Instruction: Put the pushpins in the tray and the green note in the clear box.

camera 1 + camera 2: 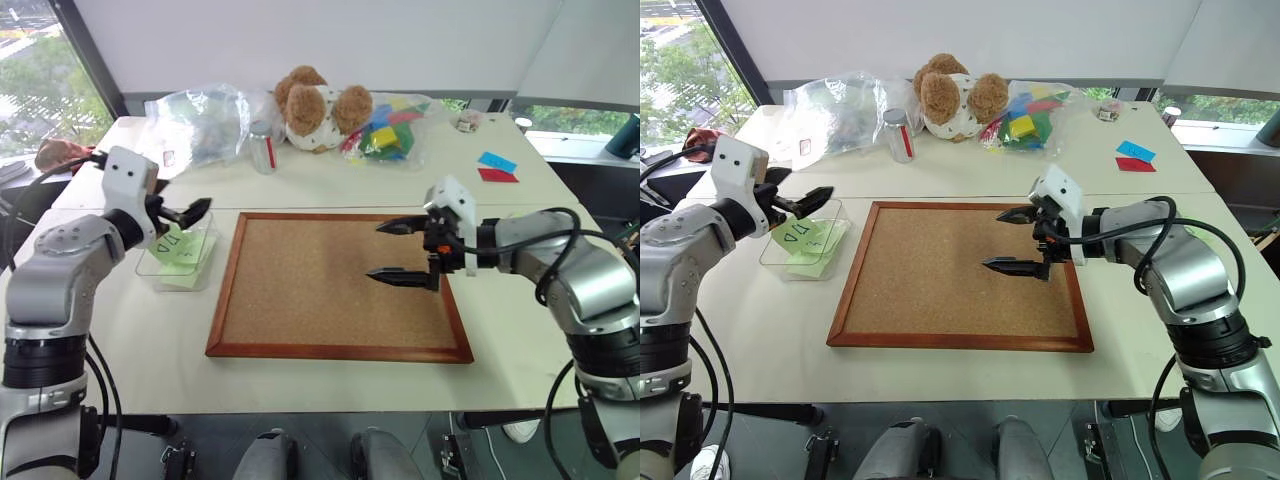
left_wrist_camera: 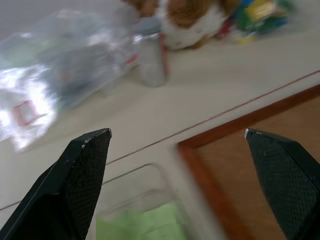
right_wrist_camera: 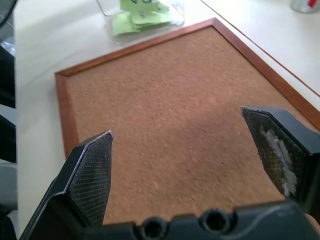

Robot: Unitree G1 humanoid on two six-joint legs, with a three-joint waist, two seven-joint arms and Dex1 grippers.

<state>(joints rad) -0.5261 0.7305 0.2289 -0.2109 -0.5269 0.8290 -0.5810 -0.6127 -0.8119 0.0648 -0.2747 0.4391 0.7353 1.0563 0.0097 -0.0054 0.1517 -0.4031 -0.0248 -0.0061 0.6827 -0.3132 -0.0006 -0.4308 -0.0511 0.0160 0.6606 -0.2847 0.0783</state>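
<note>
The green note with two black triangles lies tilted in the clear box, on top of other green notes. My left gripper is moving fast, well above the table near the box's far side, open and empty, its fingers wide apart. My right gripper is open and empty over the right half of the corkboard. A reddish-brown crumpled cloth or bag lies beyond the table's far left edge behind my left arm. The pushpins are out of view.
Along the back of the table are see-through plastic bags, a small jar, a plush bear and a bag of coloured blocks. Blue and red notes lie at the back right.
</note>
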